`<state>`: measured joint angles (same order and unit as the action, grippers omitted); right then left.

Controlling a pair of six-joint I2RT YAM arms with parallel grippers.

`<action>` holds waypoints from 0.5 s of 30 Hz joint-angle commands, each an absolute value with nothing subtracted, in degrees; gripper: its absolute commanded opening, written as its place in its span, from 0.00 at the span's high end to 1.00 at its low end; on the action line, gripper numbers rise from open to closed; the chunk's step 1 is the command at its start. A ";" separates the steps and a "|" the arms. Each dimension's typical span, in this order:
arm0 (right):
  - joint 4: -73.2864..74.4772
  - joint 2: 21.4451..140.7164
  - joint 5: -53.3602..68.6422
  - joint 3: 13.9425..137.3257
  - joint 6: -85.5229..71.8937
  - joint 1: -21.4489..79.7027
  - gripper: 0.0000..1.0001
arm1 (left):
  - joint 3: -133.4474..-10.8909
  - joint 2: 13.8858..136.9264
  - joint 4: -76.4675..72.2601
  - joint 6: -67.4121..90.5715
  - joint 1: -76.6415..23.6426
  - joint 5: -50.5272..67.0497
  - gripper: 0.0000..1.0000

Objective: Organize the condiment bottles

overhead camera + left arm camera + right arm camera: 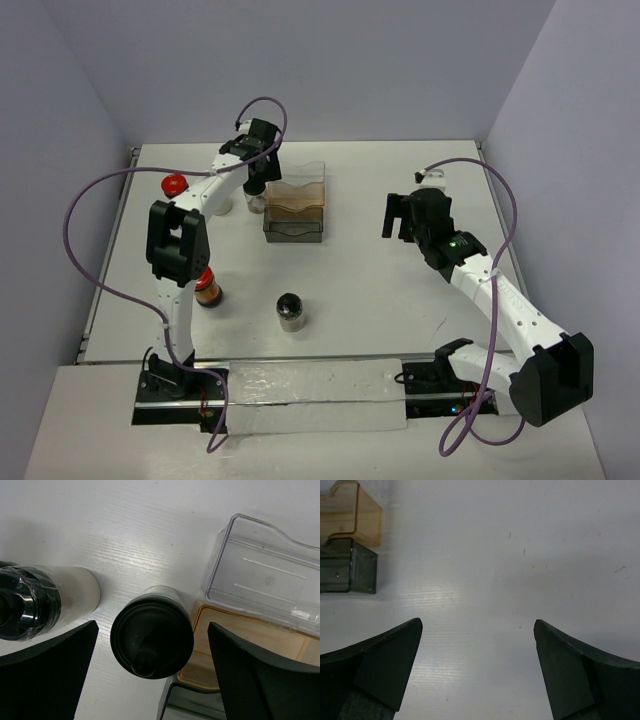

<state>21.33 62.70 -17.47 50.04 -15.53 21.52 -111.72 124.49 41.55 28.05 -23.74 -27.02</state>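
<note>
A black-capped condiment bottle (151, 639) with pale contents stands just left of the stepped trays, and my left gripper (152, 630) hangs open right above it, one finger to each side, not touching. In the top view that gripper (260, 180) covers only part of the bottle (255, 205). A second black-capped pale bottle (45, 602) stands to its left. One red-capped bottle (175, 185) is at the far left; another red-capped bottle (209, 291) sits half hidden behind the left arm. A black-capped bottle (292, 310) stands mid-table. My right gripper (398, 218) is open over bare table (477, 630).
Three nested tray steps sit at the back centre: clear (265, 575), orange (240, 640) and dark grey (175, 700), seen together from above (297, 208). Walls enclose the table on three sides.
</note>
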 commanded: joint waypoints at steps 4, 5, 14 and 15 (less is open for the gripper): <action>21.03 60.86 -17.42 51.57 -15.47 22.06 0.00 | -114.15 126.36 41.20 27.38 -23.20 -27.38 0.06; 21.07 60.78 -17.47 51.53 -15.47 22.06 0.00 | -114.11 126.32 41.16 27.46 -23.20 -27.46 0.08; 21.00 61.26 -17.05 51.42 -15.47 21.98 0.00 | -113.99 125.86 40.78 27.24 -23.20 -27.16 0.25; 20.97 61.26 -17.05 51.45 -15.47 21.97 0.00 | -113.93 125.79 40.75 27.38 -23.20 -27.09 0.26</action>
<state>21.69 62.35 -17.10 50.04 -15.53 21.52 -111.90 126.13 41.55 27.76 -23.49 -27.00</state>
